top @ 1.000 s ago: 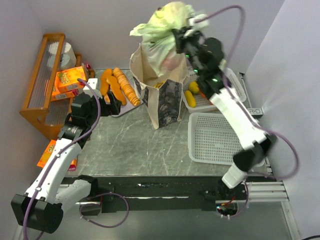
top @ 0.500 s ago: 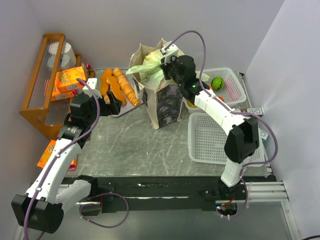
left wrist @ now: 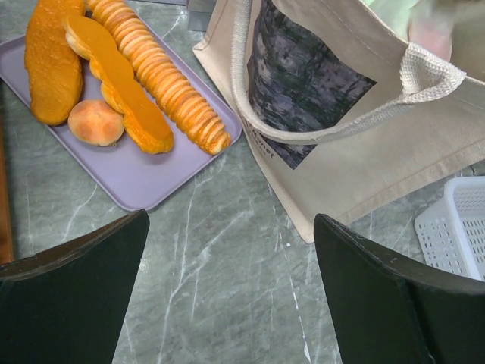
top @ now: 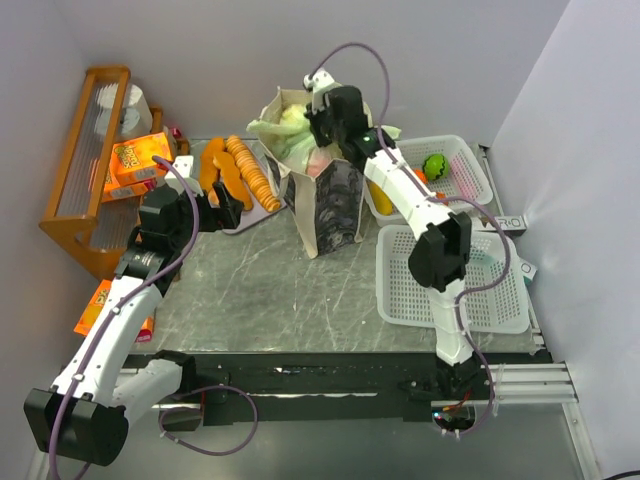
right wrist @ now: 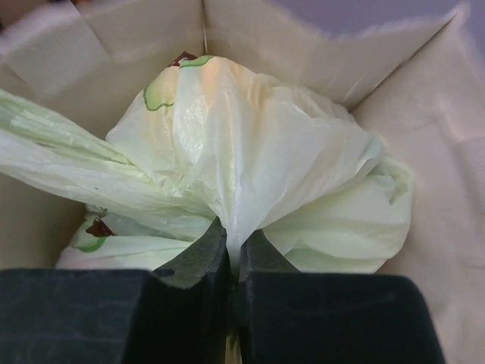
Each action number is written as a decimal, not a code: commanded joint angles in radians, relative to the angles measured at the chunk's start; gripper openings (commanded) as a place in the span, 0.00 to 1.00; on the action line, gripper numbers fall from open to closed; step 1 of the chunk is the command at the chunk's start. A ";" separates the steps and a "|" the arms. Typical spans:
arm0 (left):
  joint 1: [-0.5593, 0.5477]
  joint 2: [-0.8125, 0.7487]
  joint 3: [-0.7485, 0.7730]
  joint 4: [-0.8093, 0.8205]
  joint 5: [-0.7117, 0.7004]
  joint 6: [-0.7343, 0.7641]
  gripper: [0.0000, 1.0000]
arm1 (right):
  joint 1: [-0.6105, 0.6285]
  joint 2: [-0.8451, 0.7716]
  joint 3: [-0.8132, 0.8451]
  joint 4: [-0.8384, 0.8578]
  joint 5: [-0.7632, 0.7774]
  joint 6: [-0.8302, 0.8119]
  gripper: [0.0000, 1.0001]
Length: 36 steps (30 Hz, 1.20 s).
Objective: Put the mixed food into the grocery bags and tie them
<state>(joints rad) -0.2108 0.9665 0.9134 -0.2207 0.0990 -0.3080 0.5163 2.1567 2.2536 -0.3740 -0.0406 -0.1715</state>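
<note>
**Left arm** [top: 105, 335]: white moulded link shells and black rounded joint housings, on a large black base [top: 75, 430].

**Right arm** [top: 400, 195]: same pattern, with slim white links and a bulky black elbow housing [top: 438, 255]. The wrist block is black.

**Cables**: one thin purple cable per arm. The left cable [top: 205, 445] curls in a loose loop beside the base and runs up along the links. The right cable [top: 352, 50] arches in a loop above the wrist.

**Left jaws**: two matte black pieces, broad and wedge-shaped, with plain faces.

**Right jaws**: matte black, with blocky square shoulders tapering to narrow tips.

No markings can be read.
</note>
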 commanded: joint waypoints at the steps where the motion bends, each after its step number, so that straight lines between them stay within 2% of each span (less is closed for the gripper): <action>1: 0.005 0.001 -0.004 0.049 0.007 0.007 0.96 | -0.013 0.020 0.016 -0.164 0.022 0.052 0.00; 2: 0.005 0.003 -0.004 0.049 0.008 0.007 0.96 | -0.012 0.012 -0.005 -0.149 0.022 0.053 0.00; 5: 0.005 0.006 -0.002 0.049 0.013 0.006 0.96 | -0.012 -0.023 -0.057 -0.135 0.005 0.049 0.16; 6: 0.005 0.008 -0.001 0.049 0.013 0.006 0.96 | -0.013 -0.043 -0.060 -0.134 -0.001 0.044 0.30; 7: 0.005 0.008 -0.002 0.050 0.016 0.006 0.96 | -0.012 -0.052 -0.060 -0.132 -0.011 0.046 0.39; 11: 0.007 0.009 -0.002 0.049 0.015 0.007 0.96 | -0.013 -0.092 -0.025 -0.137 -0.056 0.033 0.61; 14: 0.007 0.001 -0.004 0.050 0.008 0.006 0.96 | -0.012 -0.126 0.006 -0.140 -0.111 0.035 0.94; 15: 0.007 -0.002 -0.004 0.050 0.002 0.006 0.96 | -0.012 -0.153 0.003 -0.125 -0.126 0.041 0.99; 17: 0.008 -0.006 -0.005 0.052 0.001 0.007 0.96 | -0.012 -0.196 -0.026 -0.088 -0.174 0.064 0.99; 22: 0.040 -0.032 -0.018 0.099 0.044 -0.026 0.96 | -0.028 -0.382 -0.221 0.073 -0.217 0.170 0.99; 24: 0.062 -0.023 -0.010 0.118 0.067 -0.081 0.96 | -0.057 -0.449 -0.302 0.092 -0.274 0.308 0.99; 28: 0.209 0.015 0.027 0.142 0.138 -0.193 0.96 | -0.183 -0.572 -0.488 0.147 -0.314 0.455 0.99; 30: 0.243 -0.003 0.024 0.161 0.120 -0.213 0.96 | -0.212 -0.673 -0.603 0.149 -0.259 0.454 0.99; 33: 0.245 -0.017 0.071 0.117 0.085 -0.168 0.96 | -0.259 -0.845 -0.761 0.138 -0.136 0.429 0.99; 34: 0.245 -0.020 0.097 0.094 0.109 -0.151 0.96 | -0.262 -0.945 -0.804 0.138 -0.101 0.408 0.99; 36: 0.246 -0.041 0.104 0.089 0.136 -0.105 0.96 | -0.266 -1.047 -0.932 0.155 -0.023 0.385 0.99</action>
<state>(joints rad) 0.0353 0.9768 0.9375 -0.1490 0.1860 -0.4568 0.2478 1.3338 1.4590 -0.2668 -0.2131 0.2234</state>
